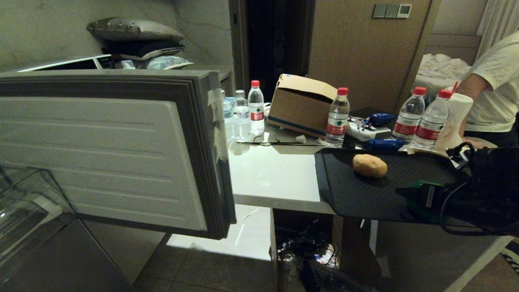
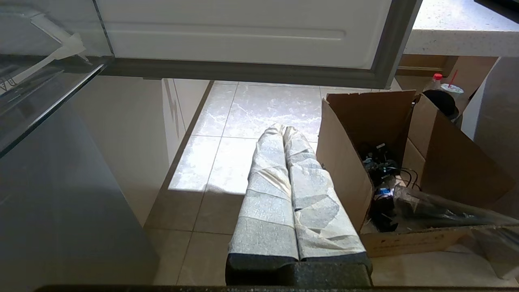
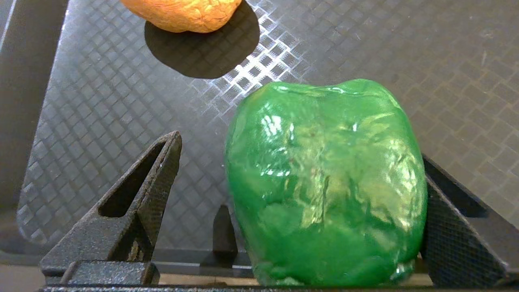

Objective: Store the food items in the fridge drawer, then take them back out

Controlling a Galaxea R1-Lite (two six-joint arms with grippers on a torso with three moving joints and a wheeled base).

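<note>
- The right gripper hangs low over the black diamond-textured plastic tray on the pale stone counter, its black fingers spread wide.
- The glossy dark green rounded food item sits on the tray between those spread fingers. It touches one finger, while a clear gap separates it from the other, so the jaws are wide and not clamped on it.
- The tan-brown oval potato lies on the same tray, near the green item but apart from it, casting a dark shadow on the textured surface.
- The fridge door, with a white ribbed inner face and grey frame, stands swung open at the robot's left. White tape scraps cling to its edge, and a clear plastic bin shows below.
- The left gripper points level over the tiled floor beside an open cardboard box, its cloth-wrapped fingers pressed together on nothing.
- Clear water bottles with red caps and a brown cardboard box stand on the counter behind the tray.
- A person in a white shirt is at the far right edge.
</note>
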